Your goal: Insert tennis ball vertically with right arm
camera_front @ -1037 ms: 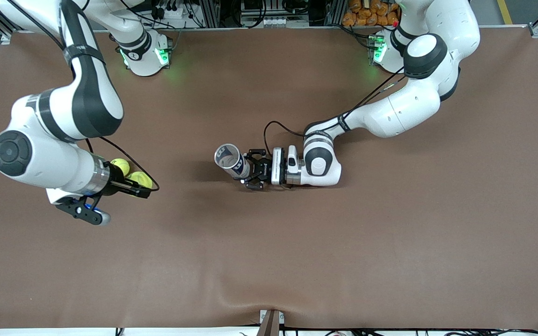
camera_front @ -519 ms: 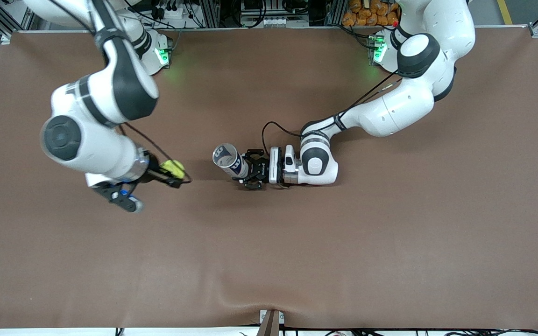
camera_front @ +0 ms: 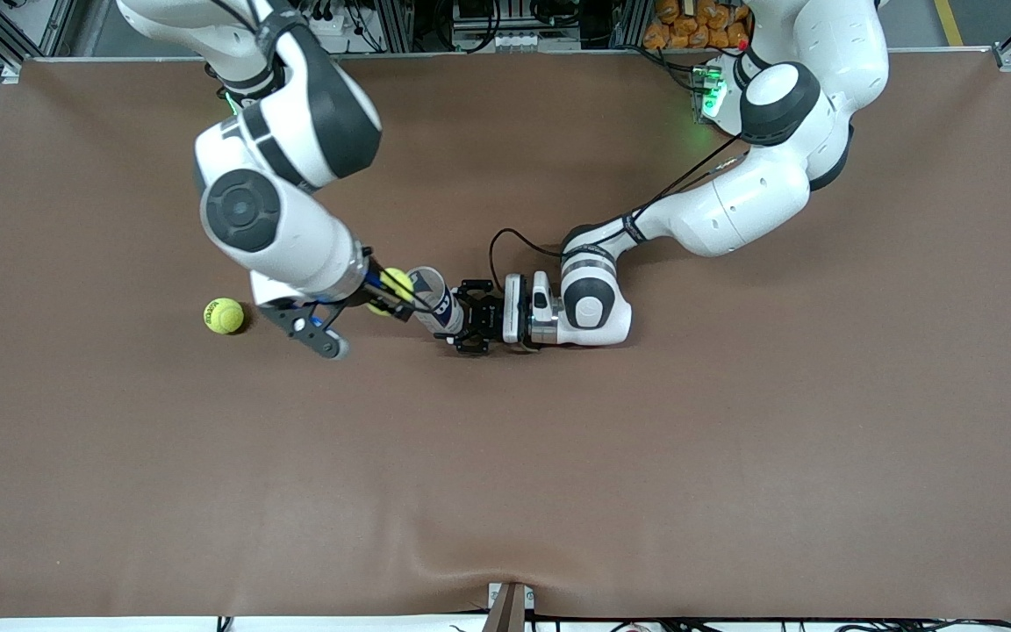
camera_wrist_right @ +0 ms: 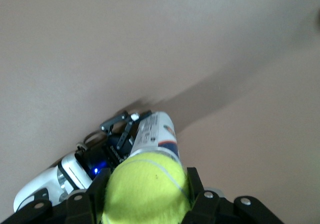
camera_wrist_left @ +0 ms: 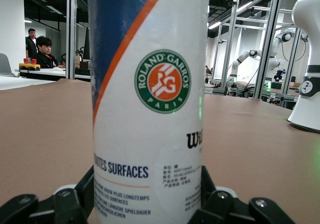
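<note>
A white and blue tennis ball can (camera_front: pixel 437 305) stands upright in the middle of the table. My left gripper (camera_front: pixel 463 318) holds it low down, and in the left wrist view the can (camera_wrist_left: pixel 150 109) fills the gap between the fingers (camera_wrist_left: pixel 75 204). My right gripper (camera_front: pixel 391 295) is shut on a yellow tennis ball (camera_front: pixel 397 283) and hangs right at the can's open top. The right wrist view shows the tennis ball (camera_wrist_right: pixel 146 186) between the fingers, with the can (camera_wrist_right: pixel 156 134) just under it.
A second yellow tennis ball (camera_front: pixel 224 316) lies on the brown table (camera_front: pixel 505 491), toward the right arm's end. The left arm's wrist (camera_front: pixel 589 307) lies low beside the can, with a black cable (camera_front: pixel 505 241) looping from it.
The right arm has swung from its end of the table to the can, carrying one tennis ball. The other ball stayed on the table. The left arm hardly moved.
</note>
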`<state>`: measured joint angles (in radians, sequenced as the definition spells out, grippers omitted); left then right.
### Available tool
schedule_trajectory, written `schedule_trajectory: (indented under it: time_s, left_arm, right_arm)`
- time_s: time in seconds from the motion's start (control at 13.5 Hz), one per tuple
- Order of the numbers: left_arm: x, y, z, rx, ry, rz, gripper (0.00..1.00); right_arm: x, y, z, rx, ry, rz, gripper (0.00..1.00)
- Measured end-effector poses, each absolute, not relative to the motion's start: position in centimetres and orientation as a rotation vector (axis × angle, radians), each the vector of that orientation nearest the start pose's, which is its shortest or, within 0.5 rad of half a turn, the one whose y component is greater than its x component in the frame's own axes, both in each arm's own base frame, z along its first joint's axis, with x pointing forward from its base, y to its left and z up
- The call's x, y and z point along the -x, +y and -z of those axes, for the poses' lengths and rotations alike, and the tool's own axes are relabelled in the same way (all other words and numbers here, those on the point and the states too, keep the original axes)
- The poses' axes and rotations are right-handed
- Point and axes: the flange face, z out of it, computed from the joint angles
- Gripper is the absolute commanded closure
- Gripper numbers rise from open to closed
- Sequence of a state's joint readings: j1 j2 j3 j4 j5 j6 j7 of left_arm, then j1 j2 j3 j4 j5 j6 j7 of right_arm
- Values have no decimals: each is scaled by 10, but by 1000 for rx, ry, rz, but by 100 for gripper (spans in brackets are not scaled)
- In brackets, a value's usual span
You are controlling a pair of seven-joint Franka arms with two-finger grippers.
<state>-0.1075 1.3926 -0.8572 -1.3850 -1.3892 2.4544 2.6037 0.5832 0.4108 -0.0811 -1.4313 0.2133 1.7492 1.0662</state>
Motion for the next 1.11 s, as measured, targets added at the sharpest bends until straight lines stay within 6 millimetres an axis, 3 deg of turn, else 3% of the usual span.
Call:
schedule_trajectory:
  time_s: [0.22,0.59,0.96,1.04,1.11]
  left_arm:
    - [-504,-493,-43,-1215,-1183,-1075,19]
    - [-504,-493,-43,-1214,-1185,-1077,19]
    - [-505,-493,-43,-1213,-1185,-1077,19]
    - [-505,-493,-43,-1213,-1185,-1077,19]
    - [-505,-493,-43,-1213,-1185,-1077,19]
  right_arm:
    - [-554,375,-442,2946,951,-322,73]
    - [-546,378,-418,2974,955,-362,72]
    - [-549,383,-401,2967,957,-340,68]
    - [-550,383,-398,2969,958,-342,50]
    - [-550,384,-396,2971,959,-345,9]
